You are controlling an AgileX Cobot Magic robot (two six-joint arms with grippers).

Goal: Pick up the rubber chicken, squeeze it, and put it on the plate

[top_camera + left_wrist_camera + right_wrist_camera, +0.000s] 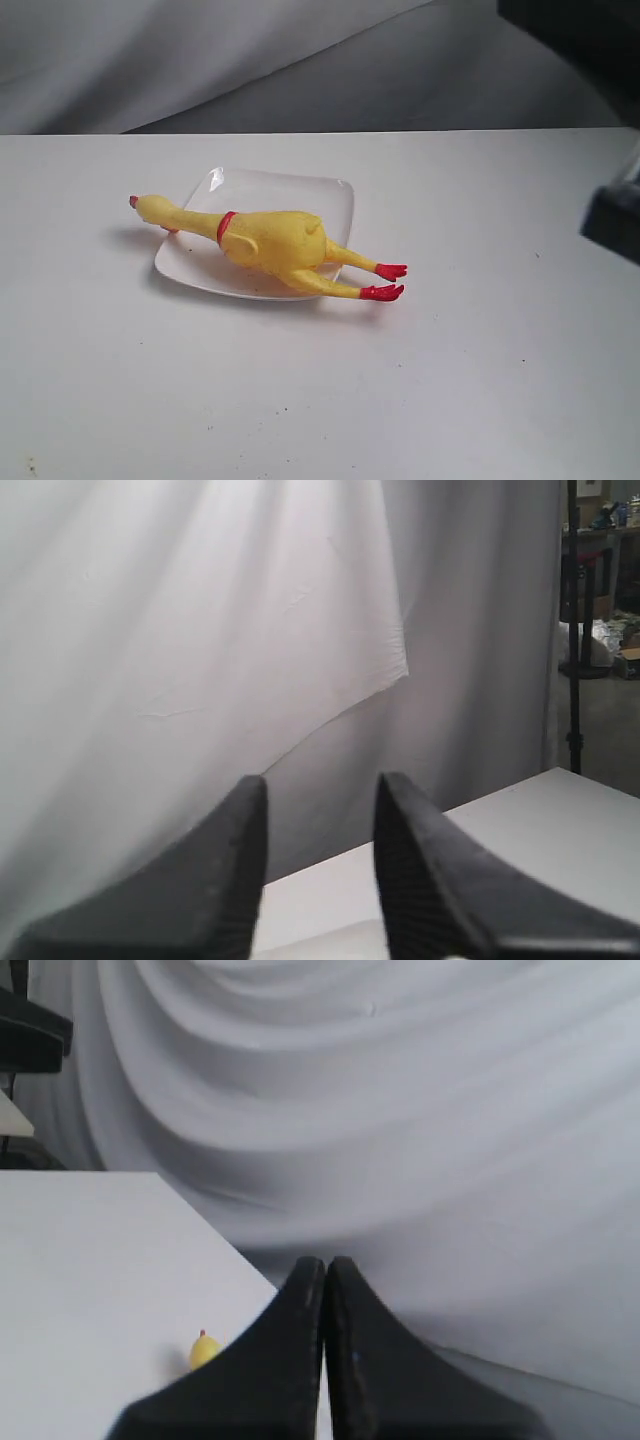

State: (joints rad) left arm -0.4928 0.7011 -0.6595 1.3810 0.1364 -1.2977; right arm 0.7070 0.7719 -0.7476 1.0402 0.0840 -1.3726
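Observation:
The rubber chicken [270, 243], yellow with a red collar and red feet, lies across the white square plate [330, 200]. Its head hangs past the plate's left edge and its legs stick out past the right edge. In the right wrist view only the chicken's yellow head [203, 1350] peeks out beside my right gripper [325, 1265], whose fingers are pressed together with nothing between them. My left gripper [320, 785] points at the backdrop, open and empty. Neither gripper's fingers show in the exterior view, and both are away from the chicken.
A white table [450, 400] carries the plate. A grey cloth backdrop [200, 60] hangs behind it. A dark part of an arm [612, 220] shows at the right edge. A stand [573, 630] and clutter lie beyond the table in the left wrist view.

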